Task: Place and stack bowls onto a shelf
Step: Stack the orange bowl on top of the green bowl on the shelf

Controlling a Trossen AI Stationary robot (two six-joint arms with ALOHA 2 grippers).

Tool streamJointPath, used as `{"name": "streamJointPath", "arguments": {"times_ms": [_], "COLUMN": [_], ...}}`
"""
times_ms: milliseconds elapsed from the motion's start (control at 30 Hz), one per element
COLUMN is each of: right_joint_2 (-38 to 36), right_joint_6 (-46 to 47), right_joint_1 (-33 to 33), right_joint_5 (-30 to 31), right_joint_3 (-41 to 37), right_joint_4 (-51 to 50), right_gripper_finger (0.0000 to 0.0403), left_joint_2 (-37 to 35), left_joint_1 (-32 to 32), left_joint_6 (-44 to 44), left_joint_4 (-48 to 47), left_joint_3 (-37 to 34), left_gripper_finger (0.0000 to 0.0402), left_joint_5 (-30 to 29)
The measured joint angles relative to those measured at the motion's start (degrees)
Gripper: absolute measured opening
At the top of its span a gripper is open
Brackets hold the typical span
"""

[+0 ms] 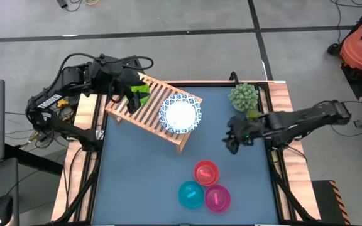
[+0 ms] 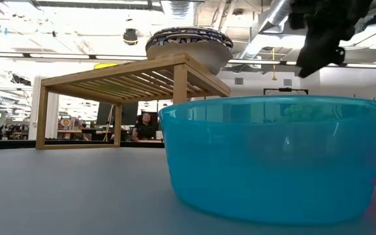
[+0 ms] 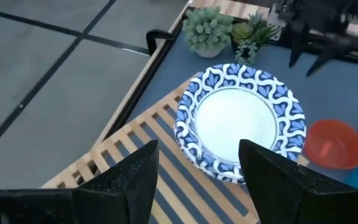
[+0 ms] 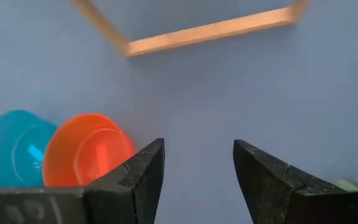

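- Both grippers are seen with their fingers spread and nothing held: the left gripper (image 1: 132, 94) hangs over the far left part of the shelf (image 1: 144, 108), and the right gripper (image 1: 232, 142) hovers over bare table (image 1: 143, 182) between the plant (image 1: 243, 96) and the plain bowls.
- A stack of blue-rimmed white bowls (image 1: 180, 113) is already seated on the slats at the shelf's right end; how many are nested cannot be told from these views.
- A green bowl (image 1: 141, 90) appears to lie just under the left gripper on the shelf, though it is partly hidden.
- Three plain bowls remain on the table near the front edge: the red bowl (image 1: 206, 171), the teal bowl (image 1: 191, 194) and the magenta bowl (image 1: 217, 197), clustered and touching or nearly so.
- The step in hand is judged to be the right gripper's reach for the red bowl, the nearest to it.
- One finger should be lowered inside the rim and one outside, on the side facing away from the other two bowls, so that they are not knocked.
- The rim should be pinched firmly, since thin plastic is likely to flex and slip.
- The bowl should be lifted straight up before being carried across, to clear the shelf's edge.
- Contact with the plant should be avoided on the way.
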Motion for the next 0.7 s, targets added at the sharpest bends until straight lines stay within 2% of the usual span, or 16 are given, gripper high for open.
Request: {"name": "streamJointPath", "arguments": {"times_ms": [200,500,700], "right_joint_2": [9.25,20.38,26.23], "right_joint_6": [3.4,11.7,14.07], "right_joint_1": [3.81,8.27,9.96], "right_joint_5": [-2.76,-2.9,-2.82], "right_joint_3": [0.02,0.05,0.08], "right_joint_4": [7.31,18.73,18.09], "right_gripper_finger": [0.0218,0.0218,0.0218], "left_joint_2": [0.02,0.02,0.04], "left_joint_1": [-0.75,-0.72,-1.04], "left_joint_6": [-0.34,0.81,1.47], "left_joint_4": [0.03,0.03,-0.06], "left_joint_3": [0.0,0.0,0.0], "left_gripper_finger": [0.0207,0.0207,0.0208], "left_joint_5": [-0.05,0.22,1.39]}}
